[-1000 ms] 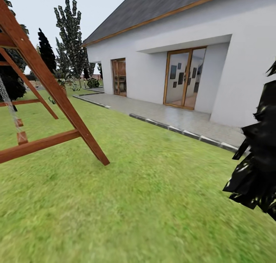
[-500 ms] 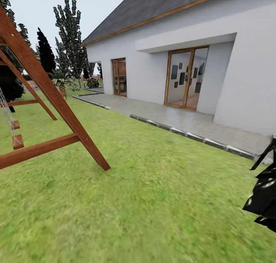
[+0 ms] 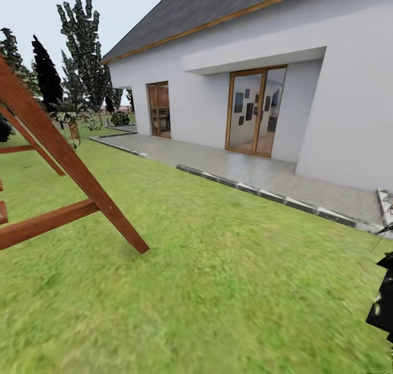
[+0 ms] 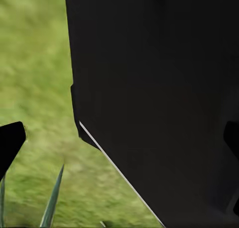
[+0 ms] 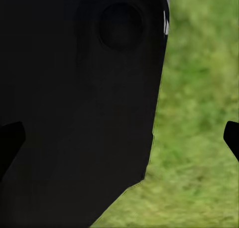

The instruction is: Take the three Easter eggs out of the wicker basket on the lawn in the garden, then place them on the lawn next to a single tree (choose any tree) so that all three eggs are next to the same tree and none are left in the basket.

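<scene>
lawn stretching toward white house — wooden frame leaning left

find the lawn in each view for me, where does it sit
Head view: the lawn spreads across the lower half, under the wooden frame.
Left wrist view: along one side, beside a dark robot part.
Right wrist view: along one side.
Shared landmark: the mottled green grass itself.

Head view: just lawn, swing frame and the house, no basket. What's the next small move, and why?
Probably keep turning the base to scan for the basket. The head view holds the lawn, a wooden frame, the house and its patio, with trees far off past the frame. No eggs or basket lie on the grass here, so there is nothing to reach for yet.
</scene>
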Tool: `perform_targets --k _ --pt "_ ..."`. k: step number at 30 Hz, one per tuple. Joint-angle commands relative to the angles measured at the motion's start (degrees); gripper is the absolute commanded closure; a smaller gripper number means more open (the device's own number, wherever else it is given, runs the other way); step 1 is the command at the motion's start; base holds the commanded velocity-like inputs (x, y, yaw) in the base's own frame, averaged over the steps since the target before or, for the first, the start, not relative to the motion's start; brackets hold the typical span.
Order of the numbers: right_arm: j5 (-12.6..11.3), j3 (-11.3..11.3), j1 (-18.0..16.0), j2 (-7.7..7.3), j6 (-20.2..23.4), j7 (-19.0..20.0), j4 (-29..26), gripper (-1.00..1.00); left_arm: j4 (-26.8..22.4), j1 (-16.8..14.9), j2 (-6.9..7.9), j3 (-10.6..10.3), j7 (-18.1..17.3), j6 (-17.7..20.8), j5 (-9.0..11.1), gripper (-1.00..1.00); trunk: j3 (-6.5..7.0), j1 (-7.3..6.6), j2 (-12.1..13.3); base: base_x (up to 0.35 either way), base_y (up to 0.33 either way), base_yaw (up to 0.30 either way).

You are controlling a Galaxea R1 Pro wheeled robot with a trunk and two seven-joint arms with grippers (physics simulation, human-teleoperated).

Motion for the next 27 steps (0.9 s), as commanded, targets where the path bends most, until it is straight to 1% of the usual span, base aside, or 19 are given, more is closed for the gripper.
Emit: perform_targets --k 1,6,8,23,27 --pt "0.5 0.0 -0.1 -0.01 0.1 0.1 0.1 -1.0 0.0 0.0 0.02 0.0 -0.2 0.0 0.0 -1.0 -0.06 0.03 0.0 0.321 0.105 -0.296" --pt "0.5 0.0 -0.1 -0.01 0.1 0.1 0.1 -1.0 0.0 0.0 0.02 0.0 -0.2 0.0 0.0 -1.0 -0.13 0.03 0.0 0.321 0.105 -0.289" --pt "0.5 0.0 -0.1 -0.01 0.1 0.1 0.1 -1.0 0.0 0.0 0.02 0.0 -0.2 0.0 0.0 -1.0 -0.14 0.03 0.0 0.321 0.105 -0.136" --pt "0.5 0.0 -0.1 0.03 0.0 0.1 0.1 -1.0 0.0 0.0 0.02 0.0 -0.2 0.1 -0.1 -1.0 -0.14 0.03 0.0 0.321 0.105 -0.008" --pt "0.5 0.0 -0.1 -0.01 0.0 0.1 0.1 -1.0 0.0 0.0 0.02 0.0 -0.2 0.1 -0.2 -1.0 -0.14 0.03 0.0 0.33 0.04 0.0"
